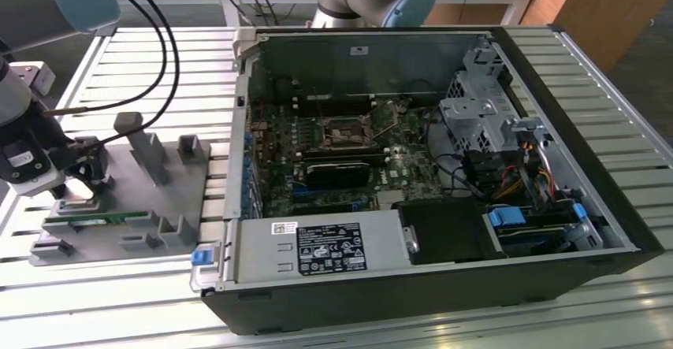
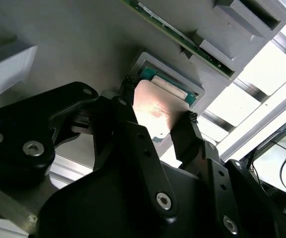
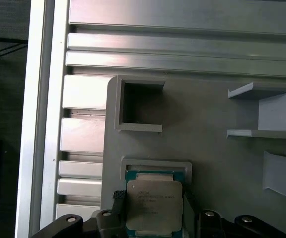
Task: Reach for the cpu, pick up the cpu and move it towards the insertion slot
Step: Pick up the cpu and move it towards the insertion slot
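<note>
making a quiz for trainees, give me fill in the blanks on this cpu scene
1. Two black ____ of the gripper clamp the cpu by its edges.
2. The cpu is at a pocket of the ____ holder.
3. In the exterior view, the gripper is on the ____ of the case that houses the slot.
Missing: fingers; grey; left

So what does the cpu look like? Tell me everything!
The cpu is a flat square chip with a silvery metal top, faint print and a green rim. It sits level over a pocket in the grey tray. Black fingers pinch two opposite edges.
</note>
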Controlling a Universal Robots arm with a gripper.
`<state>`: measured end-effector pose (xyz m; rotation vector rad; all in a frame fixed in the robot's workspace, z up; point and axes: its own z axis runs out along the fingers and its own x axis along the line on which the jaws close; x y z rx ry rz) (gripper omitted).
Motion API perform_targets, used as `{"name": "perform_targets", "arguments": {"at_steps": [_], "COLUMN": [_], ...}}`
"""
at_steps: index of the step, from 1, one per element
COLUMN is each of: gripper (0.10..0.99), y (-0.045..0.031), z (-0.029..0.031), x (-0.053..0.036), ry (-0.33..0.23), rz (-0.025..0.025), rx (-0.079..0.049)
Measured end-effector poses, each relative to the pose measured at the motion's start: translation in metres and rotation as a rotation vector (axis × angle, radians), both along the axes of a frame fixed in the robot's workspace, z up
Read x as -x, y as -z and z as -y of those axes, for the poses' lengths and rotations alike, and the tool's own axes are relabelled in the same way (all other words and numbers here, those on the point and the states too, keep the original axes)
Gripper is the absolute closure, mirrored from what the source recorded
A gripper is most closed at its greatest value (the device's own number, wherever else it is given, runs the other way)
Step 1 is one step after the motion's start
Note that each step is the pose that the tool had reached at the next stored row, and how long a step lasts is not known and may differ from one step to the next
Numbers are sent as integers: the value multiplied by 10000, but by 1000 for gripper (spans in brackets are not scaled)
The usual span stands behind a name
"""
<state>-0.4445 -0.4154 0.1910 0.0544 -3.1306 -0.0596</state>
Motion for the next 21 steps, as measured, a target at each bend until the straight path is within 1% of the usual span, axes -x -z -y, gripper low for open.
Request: {"name": "perform_targets", "arguments": {"at_steps": [6, 10, 21], "gripper": [545, 545, 545], "y": [-3, -31, -177], "z": [0, 0, 0], "x": [0, 0, 0], "ry": [0, 0, -1], "rz": [-1, -1, -2], "rx": [0, 1, 1]}}
